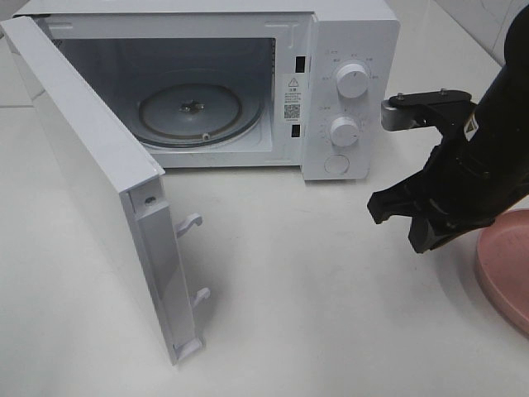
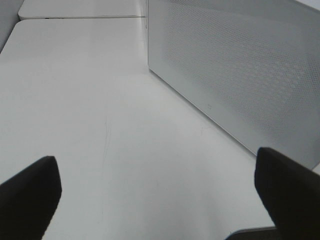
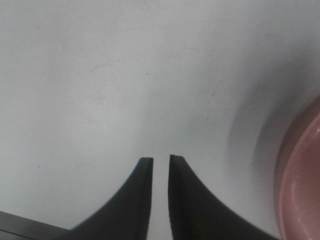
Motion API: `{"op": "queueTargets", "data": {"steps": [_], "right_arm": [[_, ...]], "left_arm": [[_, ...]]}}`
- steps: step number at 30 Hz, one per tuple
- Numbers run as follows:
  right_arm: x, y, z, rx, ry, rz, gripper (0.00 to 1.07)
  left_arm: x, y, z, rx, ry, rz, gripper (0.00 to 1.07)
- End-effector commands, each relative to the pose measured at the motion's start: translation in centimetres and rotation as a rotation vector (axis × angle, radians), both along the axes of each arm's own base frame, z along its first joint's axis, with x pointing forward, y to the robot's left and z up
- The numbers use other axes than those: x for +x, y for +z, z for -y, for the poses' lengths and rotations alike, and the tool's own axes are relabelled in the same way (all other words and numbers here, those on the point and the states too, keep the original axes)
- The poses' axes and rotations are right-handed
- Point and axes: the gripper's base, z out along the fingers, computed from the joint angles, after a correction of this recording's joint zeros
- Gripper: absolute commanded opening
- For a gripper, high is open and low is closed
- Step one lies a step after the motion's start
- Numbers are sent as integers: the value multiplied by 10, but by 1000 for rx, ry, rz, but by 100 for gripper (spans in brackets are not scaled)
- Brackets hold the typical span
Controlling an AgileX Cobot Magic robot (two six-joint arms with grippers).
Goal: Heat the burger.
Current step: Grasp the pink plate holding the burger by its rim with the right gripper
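The burger shows in no view. A pink plate (image 1: 506, 266) lies at the table's right edge, partly covered by my right arm; its rim (image 3: 300, 185) also appears in the right wrist view. My right gripper (image 1: 395, 231) hangs over bare table just left of the plate. Its fingertips (image 3: 161, 159) stand a narrow gap apart with nothing between them. The white microwave (image 1: 351, 50) stands at the back with its door (image 1: 91, 165) swung wide and its glass turntable (image 1: 194, 112) bare. My left gripper (image 2: 157, 180) is open wide over the table beside the door's meshed panel (image 2: 240, 75).
The microwave's two knobs (image 1: 353, 80) and a round button face forward, just left of my right arm. The open door juts toward the front left, with latch hooks (image 1: 190, 223) on its free edge. White table surface lies between door and right gripper.
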Motion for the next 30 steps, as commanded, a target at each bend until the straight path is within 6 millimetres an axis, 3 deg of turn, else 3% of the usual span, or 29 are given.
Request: {"op": "queueTargets", "data": {"steps": [1,2,3,4,5,7,11,21,30], "right_arm": [[-1,4,4,-37,27,-18,52],[-1,4,4,-37,27,-18,52],[-1,4,4,-37,27,-18,61],[-1,4,4,-39,27,-23,83],[-1,4,4,-39,27,-23,83],[-1,4,6,-40,21,-25,103],[2,4,15,-39,-21,-38,102],[19,-2,69,-80,-199,-30,99],[34,-27,81,-98,-225,-41,97]], "left_arm": [[-3,1,0,3,0,35,98],[-3,1,0,3,0,35,98],[-3,1,0,3,0,35,98],[-3,1,0,3,0,35,98],[-3,1,0,3,0,35,98],[-3,1,0,3,0,35,98],[-3,1,0,3,0,35,98],[-3,1,0,3,0,35,98],[-3,1,0,3,0,35,98]]}}
